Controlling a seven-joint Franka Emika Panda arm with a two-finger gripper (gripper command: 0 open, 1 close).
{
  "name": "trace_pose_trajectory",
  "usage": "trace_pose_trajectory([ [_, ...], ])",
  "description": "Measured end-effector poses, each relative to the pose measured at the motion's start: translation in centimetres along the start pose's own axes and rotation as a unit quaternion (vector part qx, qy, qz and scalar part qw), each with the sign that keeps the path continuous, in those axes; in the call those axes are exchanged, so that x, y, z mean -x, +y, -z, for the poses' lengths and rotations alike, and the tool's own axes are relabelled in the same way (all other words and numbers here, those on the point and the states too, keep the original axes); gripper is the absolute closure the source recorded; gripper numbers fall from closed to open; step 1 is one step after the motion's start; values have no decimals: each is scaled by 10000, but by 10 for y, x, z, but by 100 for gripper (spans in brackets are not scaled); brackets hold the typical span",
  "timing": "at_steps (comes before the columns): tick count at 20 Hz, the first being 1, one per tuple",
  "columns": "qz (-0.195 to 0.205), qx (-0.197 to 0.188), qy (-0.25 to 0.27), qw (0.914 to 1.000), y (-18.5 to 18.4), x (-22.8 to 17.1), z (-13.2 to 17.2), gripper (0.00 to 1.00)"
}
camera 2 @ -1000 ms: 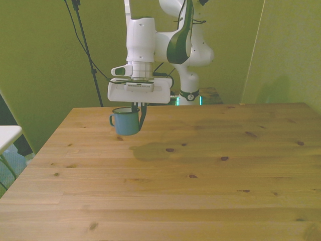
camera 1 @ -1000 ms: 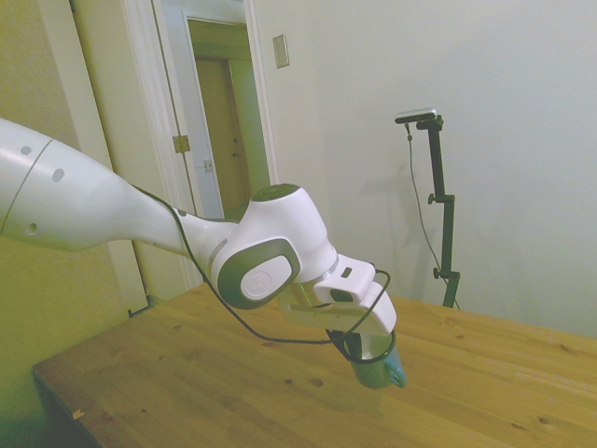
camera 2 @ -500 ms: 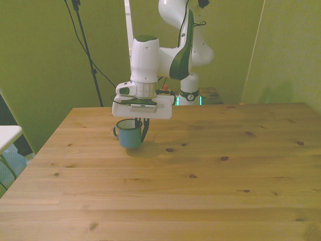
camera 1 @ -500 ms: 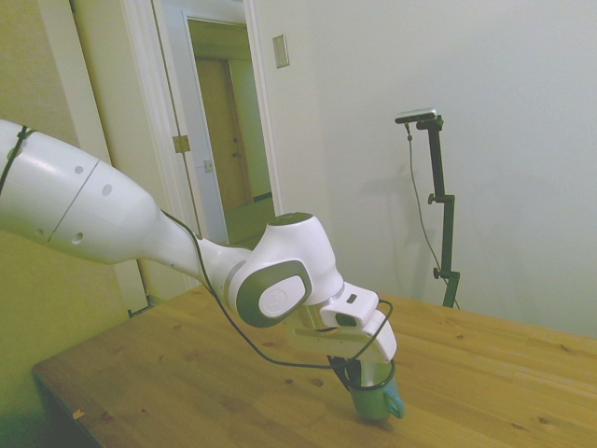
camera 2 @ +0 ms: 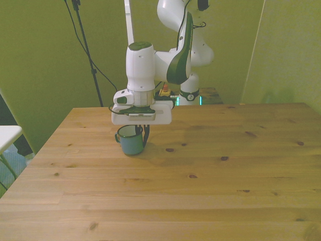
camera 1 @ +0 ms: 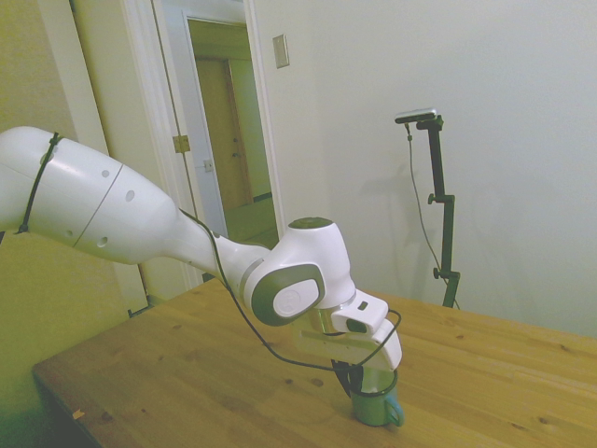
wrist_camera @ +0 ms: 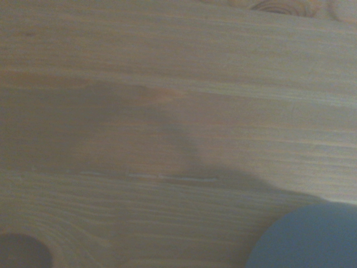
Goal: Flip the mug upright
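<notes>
The teal-green mug [camera 2: 130, 143] is upright with its mouth up, its base at or just above the wooden table [camera 2: 200, 186], and its loop handle points to the front view's left. My gripper [camera 2: 142, 133] hangs straight over it, shut on the mug's rim on the front view's right side, with one dark finger running down the outside wall. From the side, the mug [camera 1: 377, 407] shows under the gripper [camera 1: 359, 381], partly hidden by the hand and cable. A blurred blue-grey curve of the mug [wrist_camera: 305, 237] fills one corner of the wrist view.
The mug stands in the table's far part, toward the front view's left. A white surface [camera 2: 7, 136] juts in beyond the table's left edge in the front view. An open doorway [camera 1: 229, 121] lies behind the table in the side view.
The gripper has come down with the mug, from hanging above the table to table height, drifting slightly to the front view's right. Its hold on the rim is unchanged.
</notes>
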State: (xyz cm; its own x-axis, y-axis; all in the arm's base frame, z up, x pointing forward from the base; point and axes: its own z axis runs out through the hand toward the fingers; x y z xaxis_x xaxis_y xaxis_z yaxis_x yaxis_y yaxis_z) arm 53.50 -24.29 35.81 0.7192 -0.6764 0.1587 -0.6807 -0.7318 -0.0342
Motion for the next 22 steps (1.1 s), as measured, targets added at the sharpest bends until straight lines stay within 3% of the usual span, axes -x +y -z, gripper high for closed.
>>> trace_pose_trajectory([
  [14, -69, -124, 43, 9999, 1, -4, 10, 0],
  [18, -57, -343, 265, 9990, 3, 0, 46, 0],
  [22, -2, -593, 495, 9970, 9, 28, 90, 0],
])
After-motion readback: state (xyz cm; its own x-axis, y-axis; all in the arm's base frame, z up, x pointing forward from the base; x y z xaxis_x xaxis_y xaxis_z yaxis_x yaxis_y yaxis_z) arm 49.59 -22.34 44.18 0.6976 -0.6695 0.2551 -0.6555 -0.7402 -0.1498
